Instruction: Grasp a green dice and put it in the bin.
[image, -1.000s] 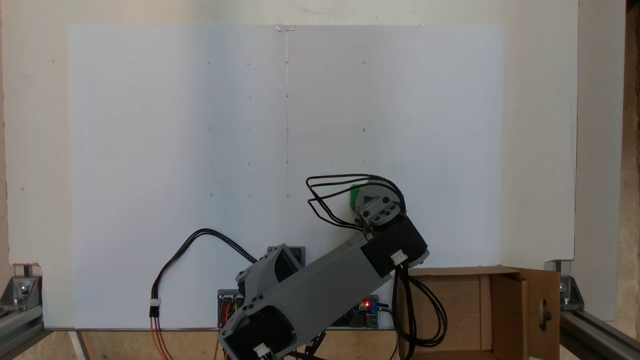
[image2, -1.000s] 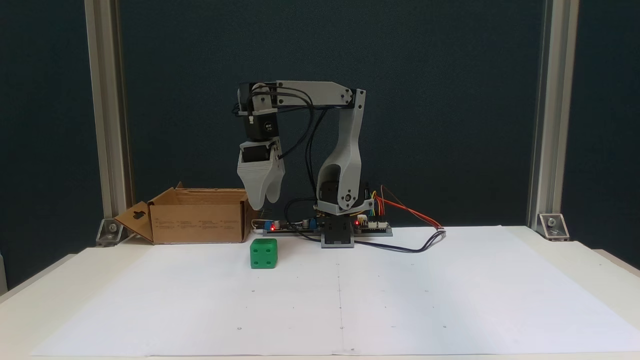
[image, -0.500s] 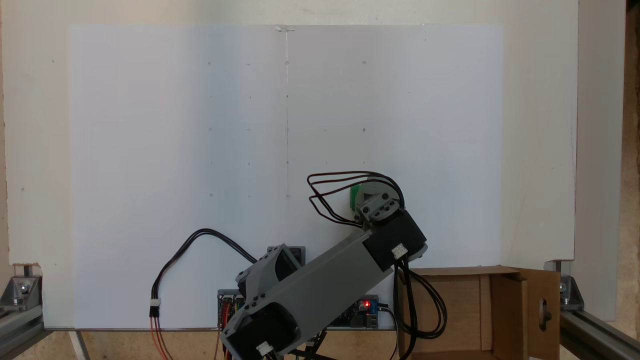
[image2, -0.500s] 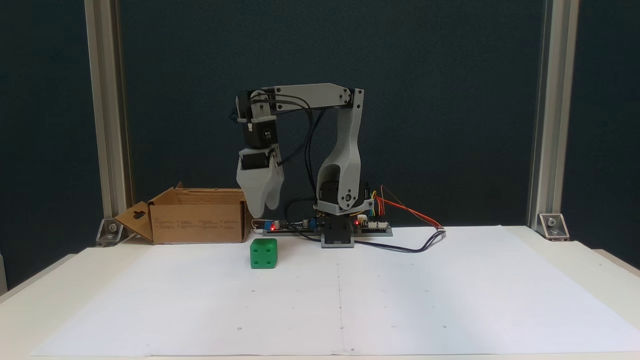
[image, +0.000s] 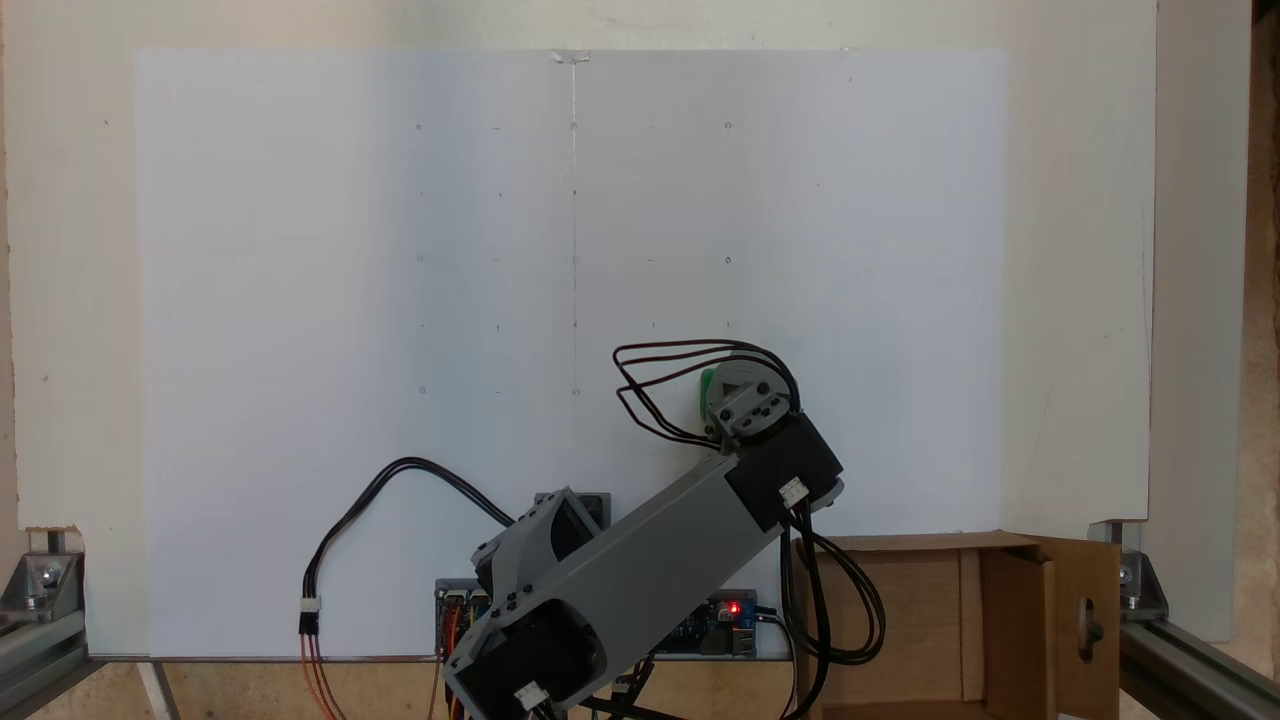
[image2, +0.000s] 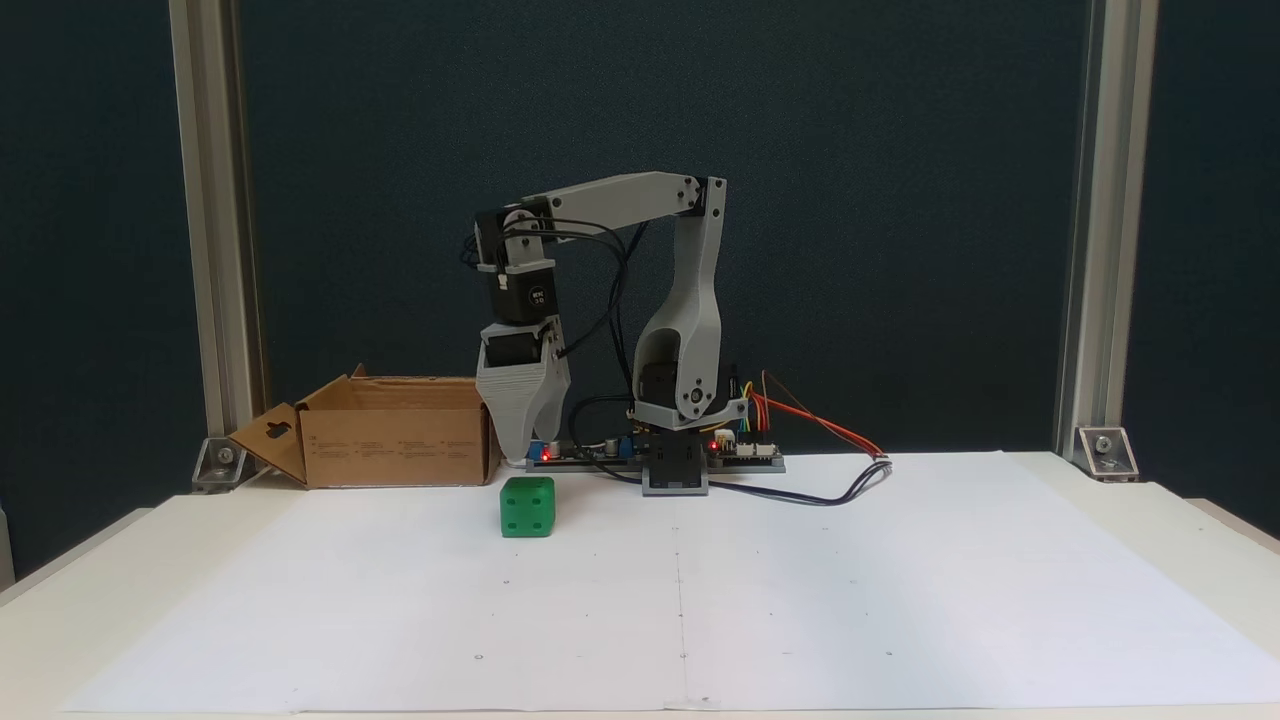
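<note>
One fixed camera hangs high above and looks straight down on the pincer, with the arm's base at the bottom edge and the white paper sheet spreading away above it. The other stands low, well out in front, facing the pincer level against a dark backdrop. Both share the sheet, the arm, the cardboard box and the green dice.

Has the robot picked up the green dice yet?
Not yet. The dice sits on the white paper, nothing touching it. The gripper hangs just above it, so the reach looks nearly done. Whether its jaws are open cannot be told. Left to do: grab the dice, lift it and drop it in the box.
</note>
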